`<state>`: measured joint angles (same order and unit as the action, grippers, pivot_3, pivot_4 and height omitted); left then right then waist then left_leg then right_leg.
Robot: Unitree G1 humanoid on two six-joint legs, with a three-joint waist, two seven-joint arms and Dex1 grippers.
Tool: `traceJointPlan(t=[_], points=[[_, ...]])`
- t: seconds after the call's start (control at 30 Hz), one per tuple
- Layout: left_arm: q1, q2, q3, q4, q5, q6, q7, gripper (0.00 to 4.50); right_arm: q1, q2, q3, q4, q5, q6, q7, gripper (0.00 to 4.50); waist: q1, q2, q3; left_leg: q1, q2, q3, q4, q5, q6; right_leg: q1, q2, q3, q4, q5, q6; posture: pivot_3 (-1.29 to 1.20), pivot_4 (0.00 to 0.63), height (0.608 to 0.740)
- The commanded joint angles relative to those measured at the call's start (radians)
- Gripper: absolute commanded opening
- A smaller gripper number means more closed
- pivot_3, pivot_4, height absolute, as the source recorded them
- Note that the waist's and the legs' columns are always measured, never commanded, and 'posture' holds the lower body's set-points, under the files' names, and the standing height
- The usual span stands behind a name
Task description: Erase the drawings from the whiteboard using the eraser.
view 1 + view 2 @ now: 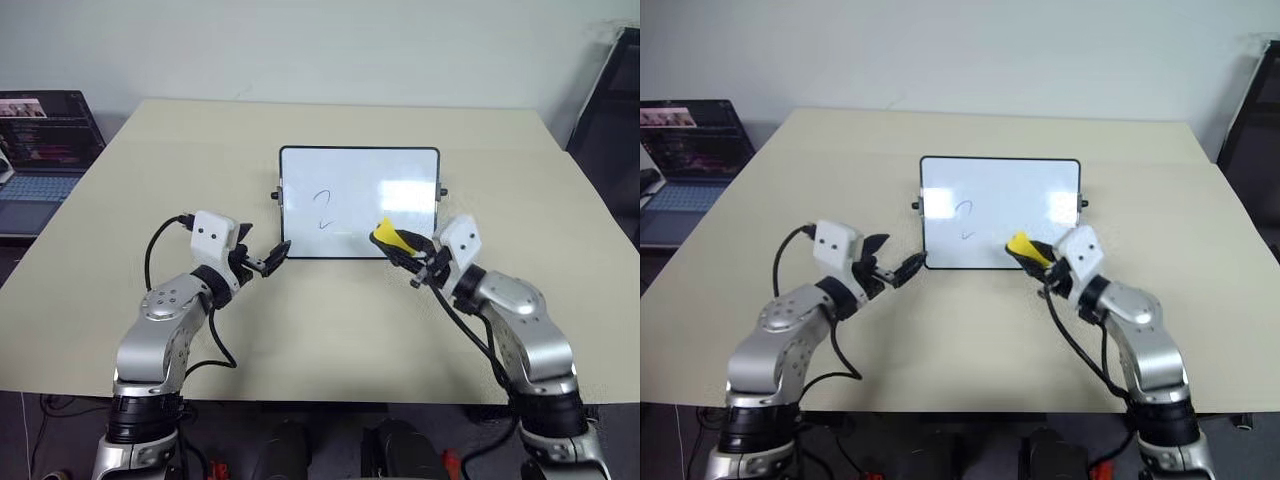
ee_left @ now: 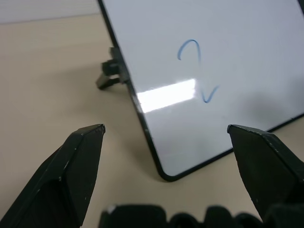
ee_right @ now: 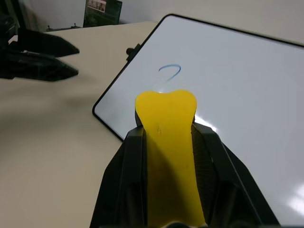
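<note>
On the tabletop [image 1: 330, 320] the whiteboard [image 1: 400, 170] stands propped with one "2"-like drawing [image 1: 322, 210] left to wipe, while the right tool [image 1: 403, 245] clenches the yellow eraser [image 1: 388, 236] at its lower right edge and the left tool [image 1: 270, 261] waits released beside its lower left corner.

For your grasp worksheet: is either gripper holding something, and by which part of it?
The right gripper holds the yellow eraser by its long sides, one end sticking out ahead. The left gripper is open, holding nothing.
</note>
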<state>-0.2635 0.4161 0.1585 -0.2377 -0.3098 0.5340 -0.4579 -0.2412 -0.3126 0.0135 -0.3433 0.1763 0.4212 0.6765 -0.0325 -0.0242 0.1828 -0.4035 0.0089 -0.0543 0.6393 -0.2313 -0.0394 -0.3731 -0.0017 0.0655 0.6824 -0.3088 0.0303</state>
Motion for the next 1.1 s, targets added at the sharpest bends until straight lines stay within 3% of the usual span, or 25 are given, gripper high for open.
traceJointPlan(t=[0.03,0.17,0.33,0.8,1.1], points=[[0.01,0.0,0.019,-0.034,-0.009,-0.038,0.007,4.5,0.026,-0.032,-0.006,-0.057,0.021,-0.068,0.015,0.96,-0.001,0.0,0.0,0.0,0.0,0.0,0.0,0.0,0.0,0.0,0.0,0.0,0.0,0.0,0.0,0.0,0.15,0.74],[0.024,0.013,0.006,-0.038,-0.006,-0.04,-0.004,4.5,0.042,-0.056,0.007,-0.056,0.027,-0.099,0.019,0.96,-0.001,0.0,0.0,0.0,0.0,0.0,0.0,0.0,0.0,0.0,0.001,0.0,0.0,0.0,0.0,0.0,0.15,0.74],[0.04,0.015,-0.002,-0.063,0.002,-0.037,0.003,4.5,-0.004,-0.126,0.1,0.014,-0.093,-0.191,0.027,0.96,0.0,0.0,0.0,0.0,0.0,0.001,0.0,0.0,0.0,0.0,0.0,0.0,0.0,0.0,0.0,0.0,0.15,0.74],[-0.006,0.057,-0.039,-0.034,0.031,-0.028,-0.018,4.5,-0.562,0.019,0.304,0.429,-0.323,-0.18,-0.061,0.96,0.001,0.0,0.0,0.001,0.001,0.001,0.0,0.0,0.0,0.0,0.001,-0.001,0.0,0.0,0.0,0.0,0.15,0.74],[-0.044,0.079,-0.079,-0.023,0.026,-0.021,-0.055,4.5,-0.766,0.084,0.354,0.707,-0.401,-0.208,-0.074,0.96,-0.001,0.0,0.0,0.0,0.0,0.001,0.0,0.0,0.0,-0.001,0.0,-0.002,0.0,0.0,0.0,0.0,0.15,0.74]])
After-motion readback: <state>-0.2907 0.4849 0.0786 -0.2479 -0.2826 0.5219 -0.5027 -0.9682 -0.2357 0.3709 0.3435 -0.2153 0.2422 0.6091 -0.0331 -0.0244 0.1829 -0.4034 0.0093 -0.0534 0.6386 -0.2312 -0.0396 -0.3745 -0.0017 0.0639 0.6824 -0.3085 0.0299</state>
